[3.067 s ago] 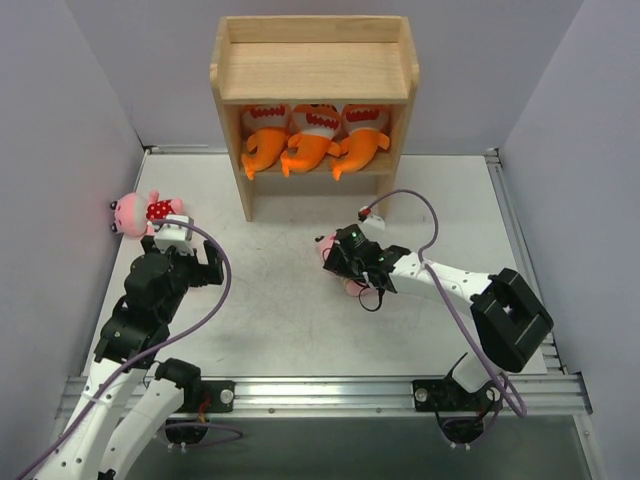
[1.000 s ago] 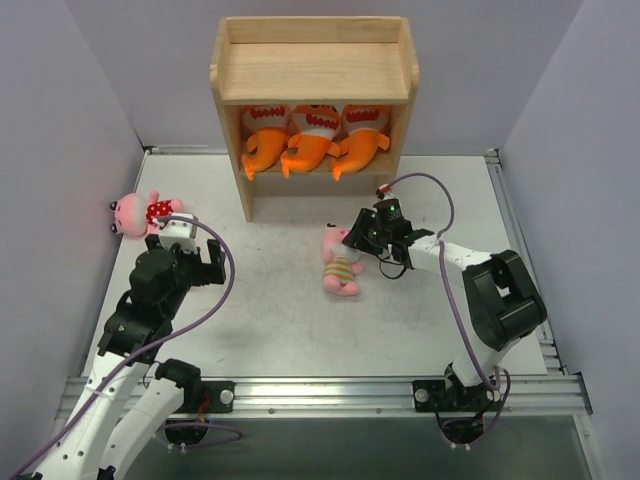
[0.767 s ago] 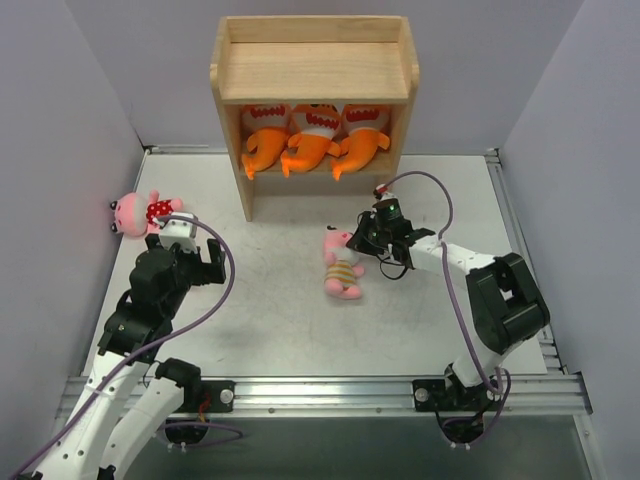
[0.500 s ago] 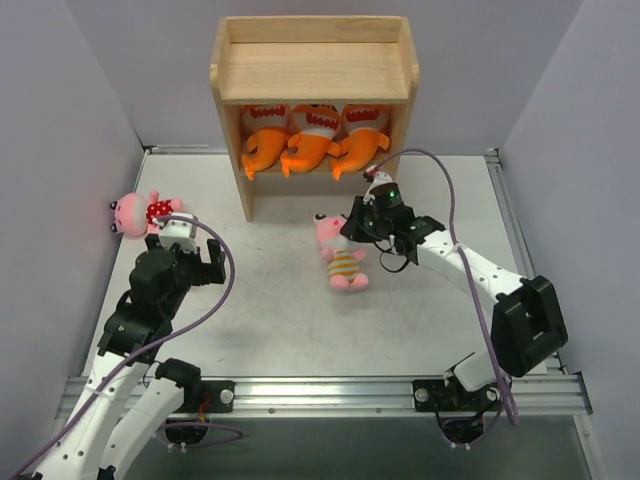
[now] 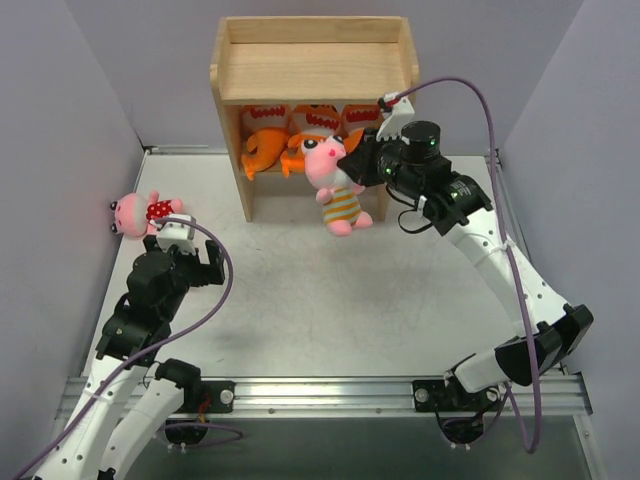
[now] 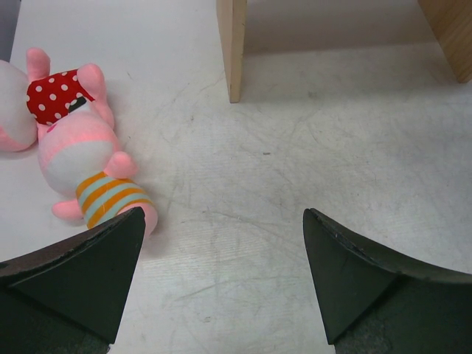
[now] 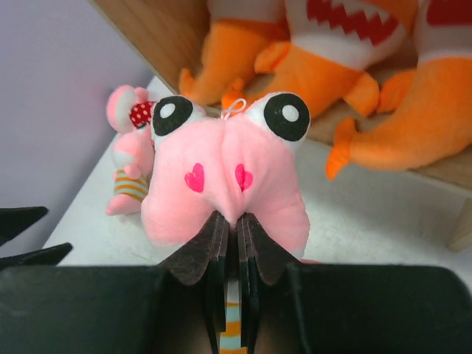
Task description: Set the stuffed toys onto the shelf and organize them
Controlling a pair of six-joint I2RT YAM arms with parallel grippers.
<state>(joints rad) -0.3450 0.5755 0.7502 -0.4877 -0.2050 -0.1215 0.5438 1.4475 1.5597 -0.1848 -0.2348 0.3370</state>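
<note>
My right gripper [image 5: 352,165] is shut on the head of a pink doll in a striped outfit [image 5: 335,192], which hangs in the air just in front of the wooden shelf [image 5: 315,70]. In the right wrist view the jaws [image 7: 236,219] pinch the doll's face [image 7: 225,173] below its heart cheeks. Three orange fish toys [image 5: 300,148] fill the shelf's middle tier [image 7: 332,59]. My left gripper [image 5: 197,262] stands open above the table [image 6: 223,221]. Just left of it lie a striped doll [image 6: 99,188] and a polka-dot doll [image 6: 55,94].
The shelf stands at the back centre, and one of its legs [image 6: 231,48] shows ahead of my left gripper. Its top tier with the raised rim holds nothing. Grey walls close in on both sides; the polka-dot doll [image 5: 140,212] lies against the left wall.
My right gripper closed on the striped doll's head, lifted it off the table and carried it up and back to the shelf front. The left arm has not moved.
</note>
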